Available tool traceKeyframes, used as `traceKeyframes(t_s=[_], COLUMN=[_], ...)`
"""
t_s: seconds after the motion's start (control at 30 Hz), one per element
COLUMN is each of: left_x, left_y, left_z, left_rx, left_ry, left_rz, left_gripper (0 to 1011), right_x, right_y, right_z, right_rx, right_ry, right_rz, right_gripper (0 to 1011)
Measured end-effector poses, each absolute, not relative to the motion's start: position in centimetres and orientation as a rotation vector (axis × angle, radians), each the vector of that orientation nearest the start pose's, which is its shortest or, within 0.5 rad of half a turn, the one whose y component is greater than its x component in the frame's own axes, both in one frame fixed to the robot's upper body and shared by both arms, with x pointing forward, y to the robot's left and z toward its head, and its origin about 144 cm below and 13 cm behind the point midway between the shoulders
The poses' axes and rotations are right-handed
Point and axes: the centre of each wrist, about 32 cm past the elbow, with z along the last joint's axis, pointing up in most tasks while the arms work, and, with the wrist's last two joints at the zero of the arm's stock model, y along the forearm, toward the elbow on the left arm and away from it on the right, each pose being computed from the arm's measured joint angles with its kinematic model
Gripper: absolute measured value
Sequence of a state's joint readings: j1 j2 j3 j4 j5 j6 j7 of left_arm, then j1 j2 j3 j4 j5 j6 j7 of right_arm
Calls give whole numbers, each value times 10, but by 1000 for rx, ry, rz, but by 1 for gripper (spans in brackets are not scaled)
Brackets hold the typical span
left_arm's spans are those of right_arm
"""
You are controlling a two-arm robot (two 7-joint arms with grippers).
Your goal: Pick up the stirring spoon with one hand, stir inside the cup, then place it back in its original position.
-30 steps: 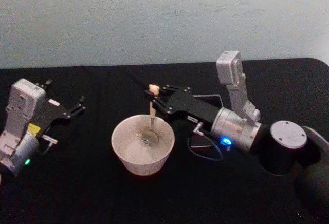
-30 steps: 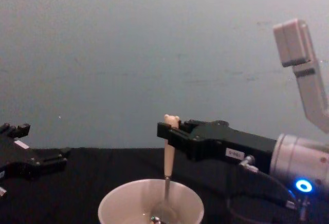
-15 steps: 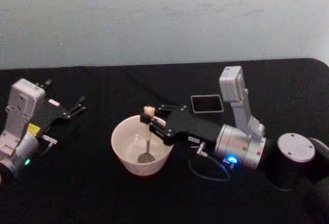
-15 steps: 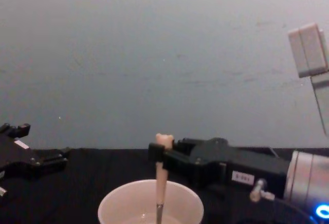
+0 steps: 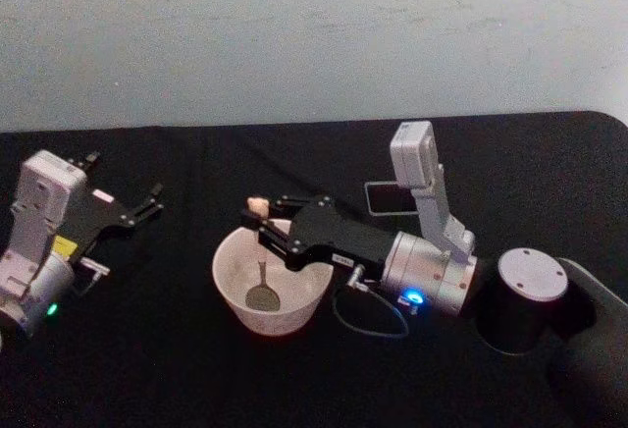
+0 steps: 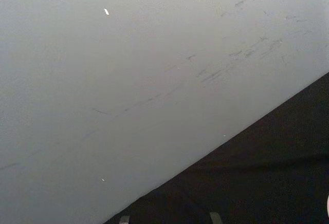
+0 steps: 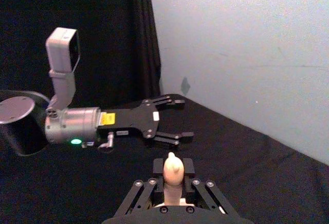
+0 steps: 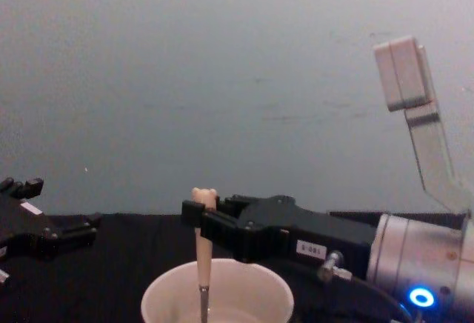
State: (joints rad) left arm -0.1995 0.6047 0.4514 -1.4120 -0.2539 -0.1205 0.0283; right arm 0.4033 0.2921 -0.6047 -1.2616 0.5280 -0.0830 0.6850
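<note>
Right gripper (image 5: pixel 260 227): closed on the spoon's peach handle just below the bear head. I see it reaching in from the right, over the far rim of the cup.
Stirring spoon (image 5: pixel 261 296): held nearly upright. The bear head stands above the fingers (image 7: pixel 154 168), and the thin neck runs down into the cup. The metal bowl sits low inside, towards the left half. I cannot tell whether it touches the bottom.
Cup (image 5: pixel 285 315): cream-pink, wide, upright on the tabletop, between the two arms.
Left gripper (image 5: pixel 126 175): fingers spread apart, holding nothing. I find it at the left side above the tabletop, well apart from the cup.
Square holder (image 5: pixel 388 197): dark, behind the right arm, towards the wall.
Tabletop (image 5: pixel 196 369): black.
</note>
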Motion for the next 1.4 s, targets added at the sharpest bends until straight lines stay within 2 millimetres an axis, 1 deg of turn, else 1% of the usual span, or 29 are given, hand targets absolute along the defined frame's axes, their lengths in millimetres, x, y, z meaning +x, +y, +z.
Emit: traceKeyframes(t_s=[0.33, 0.5, 0.67, 0.9, 1.03, 1.1, 1.27, 1.4], left_x=[489, 489, 489, 489, 489, 489, 489, 489], left_y=[310, 310, 310, 310, 310, 310, 310, 310], left_z=[1140, 1140, 1140, 1140, 1140, 1140, 1140, 1140], left_rx=[304, 304, 304, 304, 304, 304, 304, 304], left_ry=[-285, -285, -285, -285, -285, -285, -285, -285], left_rz=[1248, 1248, 1248, 1248, 1248, 1248, 1248, 1248], left_gripper=[1001, 1001, 1001, 1002, 1001, 1001, 1001, 1001], right_x=[551, 558, 560, 553, 546, 540, 532, 527], right_y=[-168, -172, -178, -188, -194, -198, -199, -196], right_z=[1148, 1146, 1148, 1151, 1153, 1154, 1155, 1153], right_rx=[56, 51, 51, 44, 41, 43, 45, 43], right_ry=[57, 54, 51, 47, 49, 54, 64, 76], right_rz=[-498, -538, -562, -572, -572, -565, -545, -523], right_gripper=[215, 215, 215, 215, 215, 215, 215, 215])
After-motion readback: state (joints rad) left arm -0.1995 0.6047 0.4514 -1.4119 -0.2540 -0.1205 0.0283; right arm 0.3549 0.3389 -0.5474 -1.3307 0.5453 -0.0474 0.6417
